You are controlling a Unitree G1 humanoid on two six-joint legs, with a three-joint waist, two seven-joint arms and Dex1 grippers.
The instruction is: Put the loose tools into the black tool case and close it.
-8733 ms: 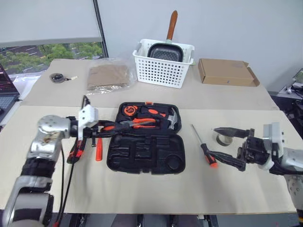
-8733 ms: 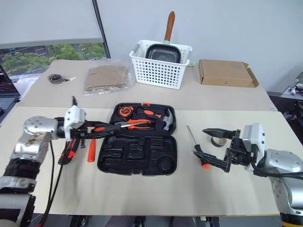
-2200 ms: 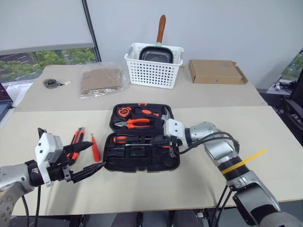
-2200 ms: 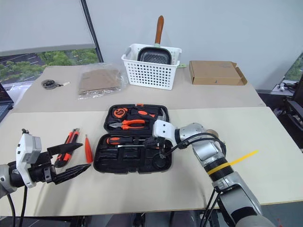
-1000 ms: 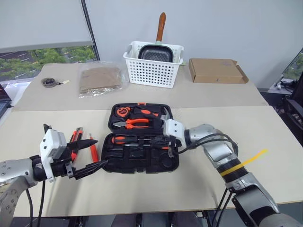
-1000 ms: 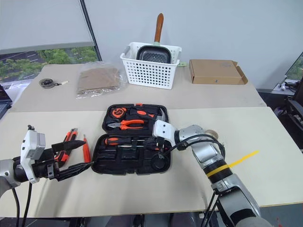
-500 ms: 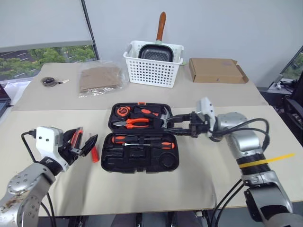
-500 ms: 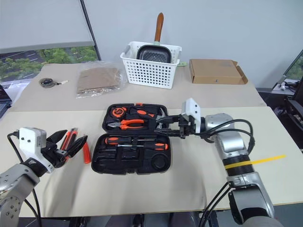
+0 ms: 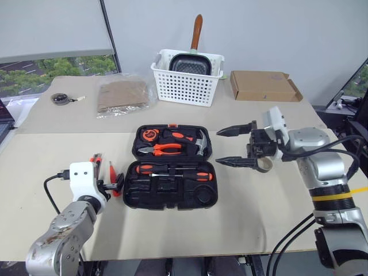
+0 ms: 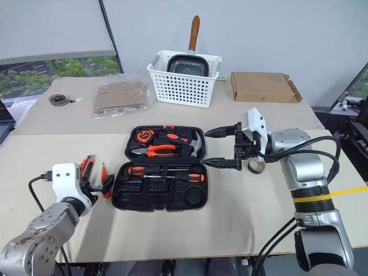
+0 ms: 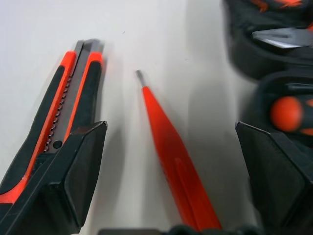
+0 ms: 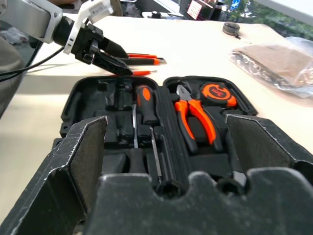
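Observation:
The black tool case (image 9: 172, 198) lies open at the table's centre. Two long screwdrivers (image 9: 183, 175) rest in its near half, handles at opposite ends. Pliers, a hammer and a tape measure fill the far half. My right gripper (image 9: 219, 146) hovers open and empty above the case's right edge, pointing left. The tape roll (image 10: 256, 167) sits on the table behind it. Left of the case lie the utility knife (image 11: 68, 107) and the slim orange screwdriver (image 11: 171, 156). My left gripper (image 11: 168, 132) is open low over the table, its fingers on either side of the slim screwdriver, not touching it.
A white basket (image 9: 187, 86) holding a pan stands at the back, a cardboard box (image 9: 264, 86) to its right and a plastic bag (image 9: 121, 95) to its left. A small round item (image 9: 60, 99) lies at the far left.
My right gripper opened, left the second screwdriver in the case, then rose and drew back to the right. My left gripper turned and dropped toward the slim screwdriver beside the case.

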